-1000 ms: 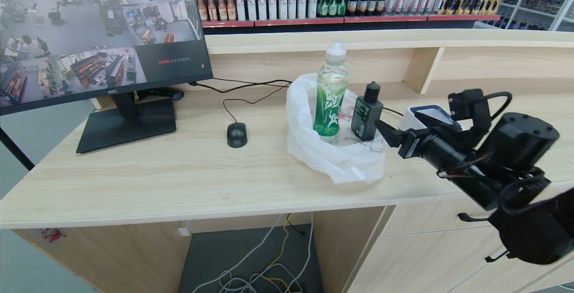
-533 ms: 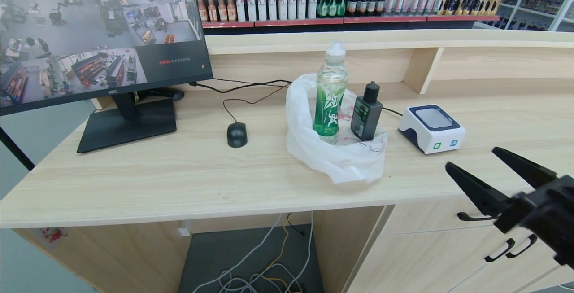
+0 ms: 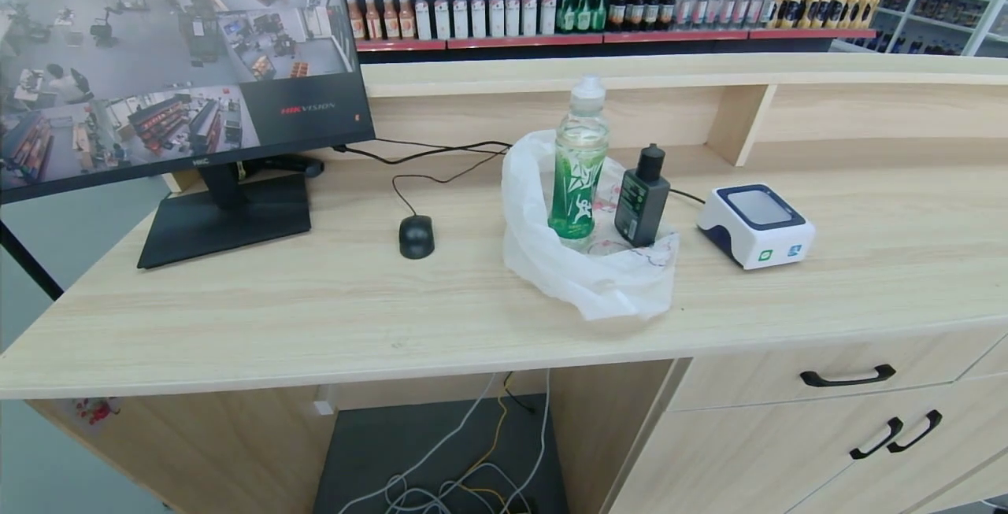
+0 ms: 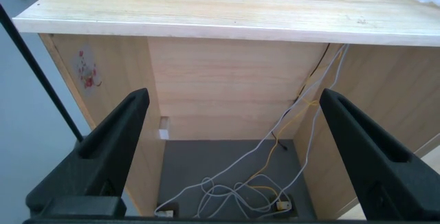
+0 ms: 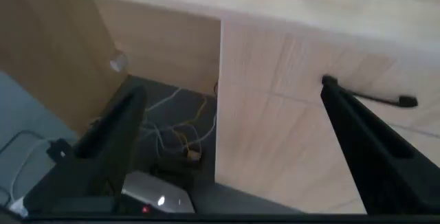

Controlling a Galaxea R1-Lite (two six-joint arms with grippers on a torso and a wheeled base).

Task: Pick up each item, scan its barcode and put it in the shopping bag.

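Well, the bagging step looks finished to me. The bottle (image 3: pixel 579 175) and the flask (image 3: pixel 642 203) both stand upright inside the bag (image 3: pixel 583 282) on the counter (image 3: pixel 315 309), with the flask just beside the bottle on the scanner (image 3: pixel 756 223) side.

Your left claw (image 4: pixel 234 97) is spread wide and holds nothing. It hangs in front of the counter, a little higher than its top. The counter's edge is slightly below and ahead of it, and the cables (image 4: pixel 240 183) lie ahead of and below it in the recess. The bag sits at about this claw's height and beyond it, off toward the right claw's side.

Your right claw (image 5: pixel 232 90) is also wide and empty, and at about the same height. A drawer handle (image 5: pixel 371 99) is just ahead of it, and the counter's edge runs ahead, slightly lower than the claw.

I can see no loose item outside the bag, so I judge the task done or very nearly so. If another item comes, first lift a claw well above the counter's edge, then bring it forward over the top. Keep it wide and come at the item from the side, clear of the bag and scanner.
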